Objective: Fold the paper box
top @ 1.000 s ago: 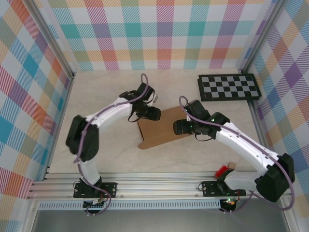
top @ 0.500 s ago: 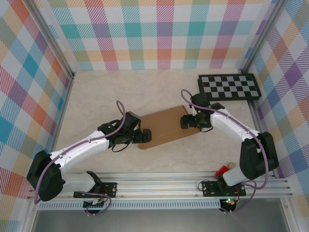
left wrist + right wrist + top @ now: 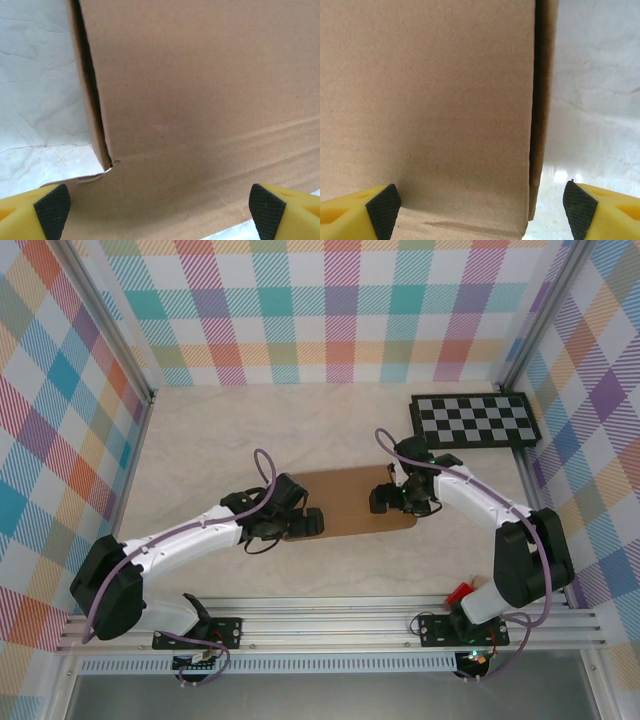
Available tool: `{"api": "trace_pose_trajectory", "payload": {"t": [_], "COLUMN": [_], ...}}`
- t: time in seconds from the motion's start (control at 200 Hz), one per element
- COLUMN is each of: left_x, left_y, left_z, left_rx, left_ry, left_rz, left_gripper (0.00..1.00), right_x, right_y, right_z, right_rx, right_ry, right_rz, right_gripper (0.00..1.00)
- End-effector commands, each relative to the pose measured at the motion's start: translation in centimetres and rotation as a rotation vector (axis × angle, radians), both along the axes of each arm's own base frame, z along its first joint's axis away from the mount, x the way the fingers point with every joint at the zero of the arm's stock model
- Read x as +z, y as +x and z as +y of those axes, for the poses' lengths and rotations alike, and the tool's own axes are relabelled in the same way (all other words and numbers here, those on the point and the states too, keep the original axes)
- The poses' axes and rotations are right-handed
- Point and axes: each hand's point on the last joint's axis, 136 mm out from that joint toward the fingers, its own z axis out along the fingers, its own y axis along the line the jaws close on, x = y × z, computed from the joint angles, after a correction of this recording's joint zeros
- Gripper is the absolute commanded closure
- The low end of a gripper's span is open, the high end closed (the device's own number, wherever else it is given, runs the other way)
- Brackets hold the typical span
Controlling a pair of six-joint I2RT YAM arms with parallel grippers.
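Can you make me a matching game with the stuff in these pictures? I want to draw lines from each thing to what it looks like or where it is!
Things:
1. paper box
2. checkerboard panel
3. left hand
4. right hand

Clues:
A. black and white squares
B. open, at the box's left end
C. plain brown, lying flat
D. open, at the box's right end

Pairs: 1-C, 2-A, 3-B, 4-D

Pastel plaid walls [image 3: 340,310] surround a pale tabletop [image 3: 200,430].
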Motion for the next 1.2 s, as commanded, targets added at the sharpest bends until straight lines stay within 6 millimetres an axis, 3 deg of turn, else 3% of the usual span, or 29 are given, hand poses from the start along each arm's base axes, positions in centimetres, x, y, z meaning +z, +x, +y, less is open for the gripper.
{"api": "trace_pose_trajectory", "payload": {"t": [0.0,0.235,0.38,0.57,0.83,1.195], "left_x": [0.5,1.2,0.5,1.1,-1.8,-2.1], "left_y": [-1.1,-0.8,-0.6,0.8,0.0,-0.8], "left_z": [1.4,1.0,0.1,-0.3,0.0,-0.1], "left_rx": [-0.024,-0.109,-0.163,-0.267,-0.279,-0.253], "left_ry": [0.073,0.091,0.109,0.186,0.215,0.165], "left_rz": [0.01,-0.027,0.002,-0.052,0.067,0.12], "left_gripper": [0.06,0.06,0.06,0.01,0.01,0.01], "right_x": [-0.2,0.0,0.2,0.0,0.3,1.7], "right_y": [-2.4,-3.0,-3.4,-3.9,-4.4,-6.7], "right_z": [-0.4,-1.8,-1.8,-2.2,-2.1,-2.1], "right_rx": [0.006,0.013,0.015,0.015,-0.016,-0.026], "right_ry": [0.007,-0.063,-0.061,-0.075,-0.05,-0.016], "right_rz": [0.086,0.078,0.098,0.102,0.116,0.172], "right_gripper": [0.12,0.12,0.11,0.09,0.04,0.02]}}
